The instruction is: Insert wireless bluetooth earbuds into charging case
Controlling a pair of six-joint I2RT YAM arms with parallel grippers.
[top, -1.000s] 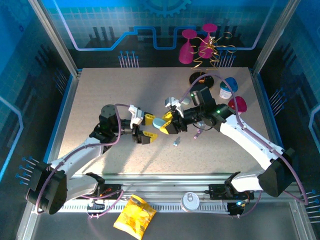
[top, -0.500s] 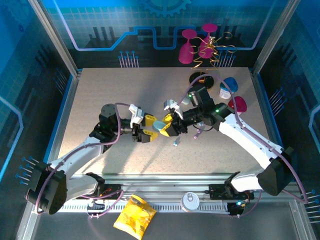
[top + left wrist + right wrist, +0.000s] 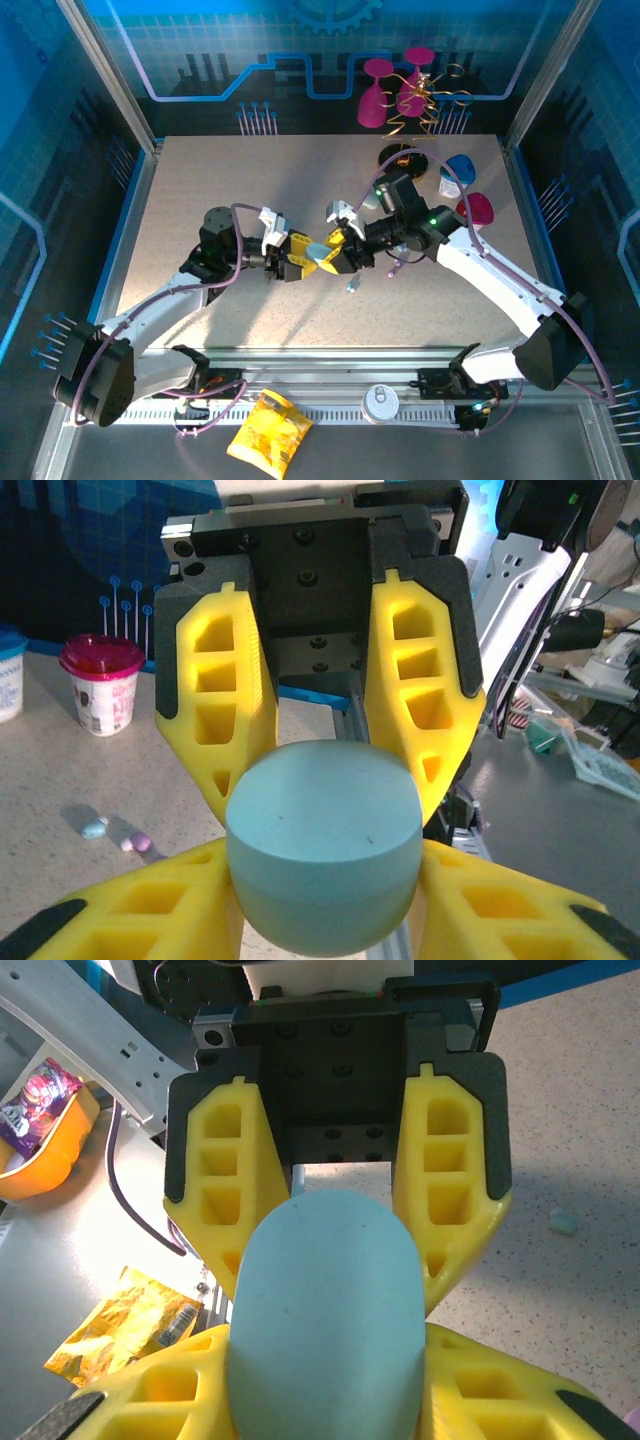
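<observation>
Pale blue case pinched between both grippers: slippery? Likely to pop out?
Probably slippery: the case looks smooth and rounded, so it may squirt from the left gripper. Likely rigid: no denting shows where the right gripper pinches it.

Table (image 3: 200, 200): speckled beige top, sitting inside a frame of slanting metal posts (image 3: 105, 75). Back wall (image 3: 200, 40) is showing blue with printed circuit lines (a gear outline sits at its top edge). Side walls (image 3: 40, 200) are running dark blue, gridded. Light is falling from above, and a broad grey shadow is crossing the table's middle. Silver rail (image 3: 330, 362) is running along the near edge, with grey floor (image 3: 420, 450) lying below.
</observation>
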